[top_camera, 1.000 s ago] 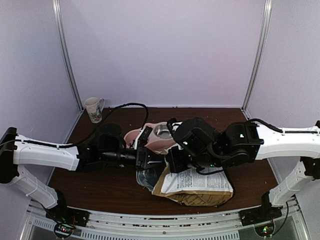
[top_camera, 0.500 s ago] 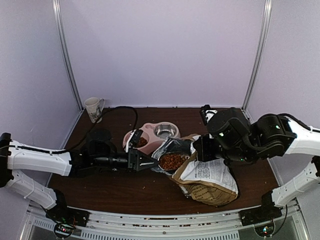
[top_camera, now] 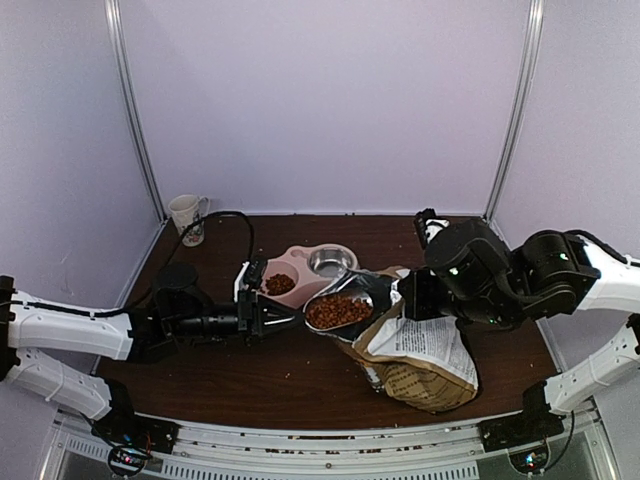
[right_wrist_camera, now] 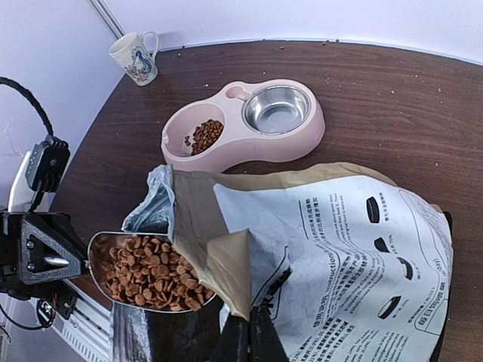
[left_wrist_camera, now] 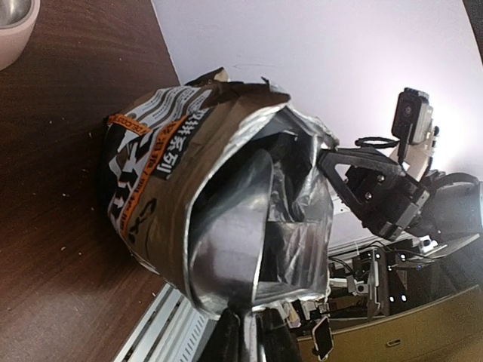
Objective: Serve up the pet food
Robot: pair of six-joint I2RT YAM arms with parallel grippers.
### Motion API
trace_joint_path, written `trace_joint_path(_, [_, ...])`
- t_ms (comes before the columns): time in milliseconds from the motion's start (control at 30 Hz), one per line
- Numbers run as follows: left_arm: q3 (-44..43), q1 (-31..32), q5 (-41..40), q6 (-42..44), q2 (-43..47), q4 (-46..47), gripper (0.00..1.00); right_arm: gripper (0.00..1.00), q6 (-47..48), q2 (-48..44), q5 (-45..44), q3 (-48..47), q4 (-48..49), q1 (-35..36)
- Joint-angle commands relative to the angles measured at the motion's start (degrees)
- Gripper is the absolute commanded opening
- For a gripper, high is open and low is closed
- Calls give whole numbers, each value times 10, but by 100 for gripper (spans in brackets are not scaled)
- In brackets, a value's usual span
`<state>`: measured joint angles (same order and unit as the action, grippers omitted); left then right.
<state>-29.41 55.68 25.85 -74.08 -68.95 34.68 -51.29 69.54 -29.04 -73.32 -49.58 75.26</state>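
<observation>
At the bag (top_camera: 425, 345) mouth, the left gripper (top_camera: 283, 319) pinched a scoop (right_wrist_camera: 96, 255) heaped with kibble (right_wrist_camera: 151, 275); the right gripper (right_wrist_camera: 243, 336) pinched the bag's edge.

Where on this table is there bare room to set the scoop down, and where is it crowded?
Bare wood: back right, between the pink bowl and the table's right edge; front left, between the left arm and the near edge. Crowded centre: the left gripper's scoop of kibble, and the bag held by the right gripper, meet beside the bowl.

Matt kibble (right_wrist_camera: 151, 275), shiny metal scoop (left_wrist_camera: 226, 256), foil-lined paper bag (right_wrist_camera: 332, 256), plastic bowl (right_wrist_camera: 226, 154)
</observation>
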Motion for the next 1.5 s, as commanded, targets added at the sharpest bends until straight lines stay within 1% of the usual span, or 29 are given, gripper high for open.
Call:
trace_joint_path(0, [24,-3,19,-44,26,94,0,0,-7,-15,-42,11,-23,-10])
trace_joint_path(133, [34,-5,13,-56,56,84,0,0,-9,-19,-41,16,-18,-10])
trace_joint_path(533, [31,-34,-52,-111,166,-37,0,0,-15,-28,-36,39,-1,-13])
trace_joint_path(700, [40,-70,-69,-141,201,-77,0,0,-13,-32,-36,43,2,-13])
trace_joint_path(800, [42,-105,-74,-145,212,-99,0,0,-12,-33,-33,47,7,-15])
trace_joint_path(900, [39,-141,-75,-142,204,-111,0,0,-13,-33,-32,50,11,-15])
trace_joint_path(1167, [39,-224,-63,-133,134,-72,0,0,-15,-43,-36,56,12,-18])
trace_joint_path(1367, [29,-259,-65,-119,73,-63,0,0,-13,-46,-34,59,19,-22])
trace_joint_path(1467, [27,-269,-79,-102,55,-89,0,0,-12,-45,-32,59,21,-22])
